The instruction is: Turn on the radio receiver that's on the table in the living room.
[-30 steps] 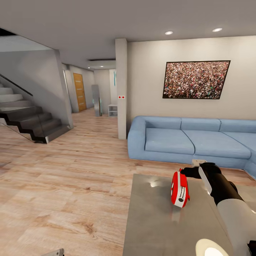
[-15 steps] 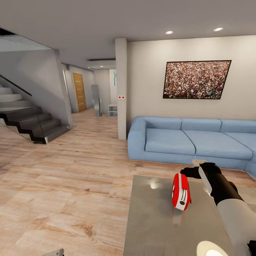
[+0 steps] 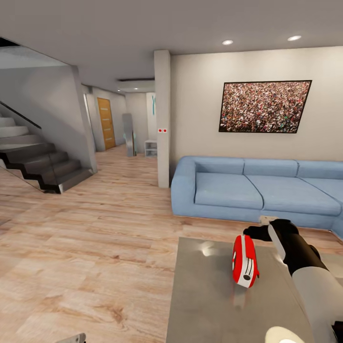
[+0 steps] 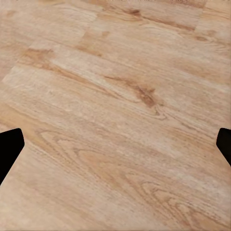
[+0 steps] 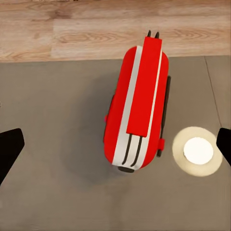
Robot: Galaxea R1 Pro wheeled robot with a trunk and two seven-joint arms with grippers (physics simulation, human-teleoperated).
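Note:
The red radio receiver (image 3: 245, 261) stands on edge on the glossy grey table (image 3: 205, 300), leaning a little, with its white-grey side band and thin wire handle showing. In the right wrist view the radio (image 5: 137, 110) lies straight ahead between the spread fingers. My right gripper (image 3: 252, 233) hovers just behind and above the radio's top; it (image 5: 116, 147) is open with nothing held. Over bare wood floor my left gripper (image 4: 115, 147) is open.
A blue sofa (image 3: 257, 190) runs behind the table, under a framed crowd picture (image 3: 264, 105). A flat white disc (image 3: 283, 336) sits at the table's near right. A beige pillar (image 3: 163, 119) and dark stairs (image 3: 38, 164) stand to the left, across wood plank floor (image 3: 95, 247).
The radio has stayed put on the table. My right gripper moved a little. The head camera has crept slightly.

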